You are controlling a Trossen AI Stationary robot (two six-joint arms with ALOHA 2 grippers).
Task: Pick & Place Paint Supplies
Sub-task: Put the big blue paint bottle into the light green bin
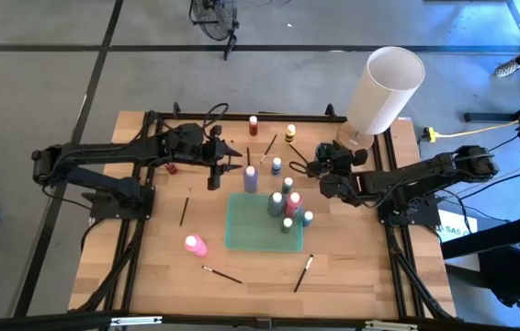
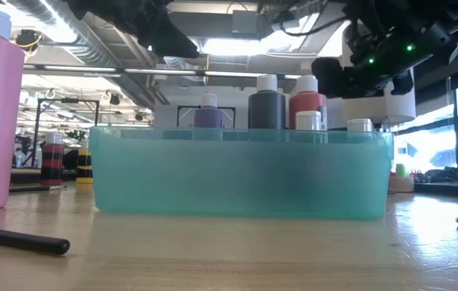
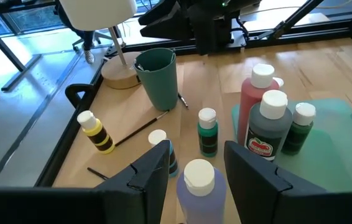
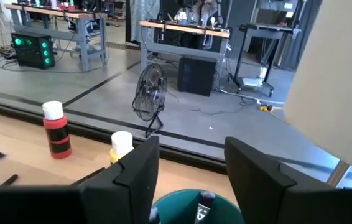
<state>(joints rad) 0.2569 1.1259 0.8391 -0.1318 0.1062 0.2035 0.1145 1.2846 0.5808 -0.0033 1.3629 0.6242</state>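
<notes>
Several paint bottles point(image 1: 276, 203) stand, seemingly, inside the teal tray point(image 1: 242, 230).

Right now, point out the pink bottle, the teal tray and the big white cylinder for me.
pink bottle point(image 1: 195, 245), high view, on its body.
teal tray point(image 1: 246, 228), high view, on its bare floor.
white cylinder point(image 1: 384, 90), high view, on its side wall.

Beyond and below your left claw's point(image 3: 194, 171) fingers stands a bottle point(image 3: 199, 186); ahead of it, a cup point(image 3: 158, 78); your right claw point(image 4: 188, 168) hangs above that cup.
</notes>
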